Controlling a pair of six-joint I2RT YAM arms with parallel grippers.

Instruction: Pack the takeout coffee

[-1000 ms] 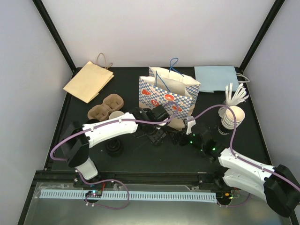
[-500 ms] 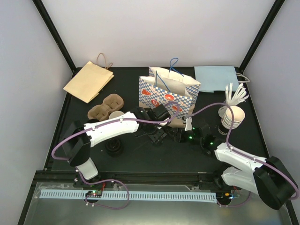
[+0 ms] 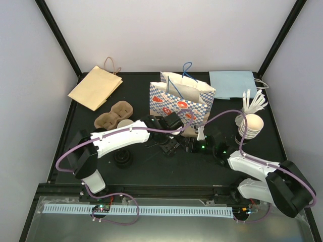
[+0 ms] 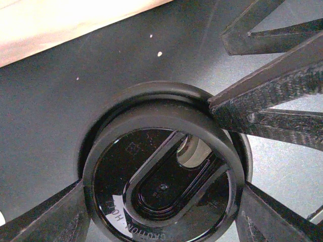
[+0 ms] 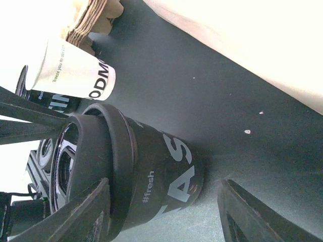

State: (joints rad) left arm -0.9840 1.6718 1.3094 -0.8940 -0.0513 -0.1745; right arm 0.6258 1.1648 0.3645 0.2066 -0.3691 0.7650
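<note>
A black takeout cup printed "#fresh" stands on the black table in front of the checkered paper bag. Its black lid sits on top, with the rim showing in the right wrist view. My left gripper is directly above the cup, shut on the lid, with a finger on each side. My right gripper is open and straddles the cup from the right. One finger is by the lid and the other stands apart from the base.
A white cup sits by a cardboard carrier at the left, with spare black lids in front. A stack of cups and white utensils stand at the right. A brown bag and a blue bag lie at the back.
My right gripper has moved left across the table and now brackets the black cup. My left arm has stayed over the cup.
</note>
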